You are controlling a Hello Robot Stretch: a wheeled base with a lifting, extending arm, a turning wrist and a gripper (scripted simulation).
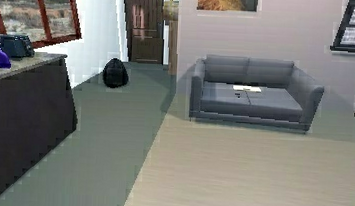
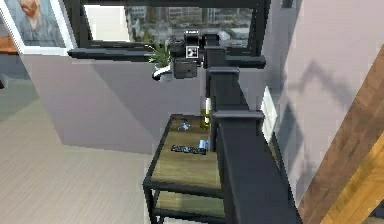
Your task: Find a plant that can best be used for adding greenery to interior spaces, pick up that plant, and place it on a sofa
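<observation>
- Since the plant (image 2: 159, 55) hangs at the claw's (image 2: 170, 62) far end, well above the surface (image 2: 185, 172) and clear of it, I read it as held.
- Claw fingers: can't tell from these views whether they're apart or together.
- Plant position: green leaves just left of the claw body in the arm side view, at about the height of the ledge (image 2: 115, 52). The pot is hard to make out, probably the pale bit under the leaves.
- Arm (image 2: 240, 140) reaches out over the surface. A bottle (image 2: 205, 115) stands on it below, and a flat dark thing (image 2: 185, 149) lies near it.
- Step in hand: the pick looks done, so this is the carry to the sofa (image 1: 249, 70).
- Sofa: grey, right of middle in the forward view, against the far wall, with open floor in front. A white flat thing (image 1: 242, 91) lies on the seat.
- Next move calls for:
  - pulling the arm in before the base turns, so the leaves clear the ledge and the bottle
  - driving up and turning so the arm's side faces the sofa
  - keeping the plant above seat height on approach
  - setting it on bare cushion beside the white thing, not on it
- Risk: the seat is soft and the pot may tip. Lower it fully and keep it near the backrest.
- Bag (image 1: 115, 73) sits on the floor well left of the sofa, off the likely path.
</observation>
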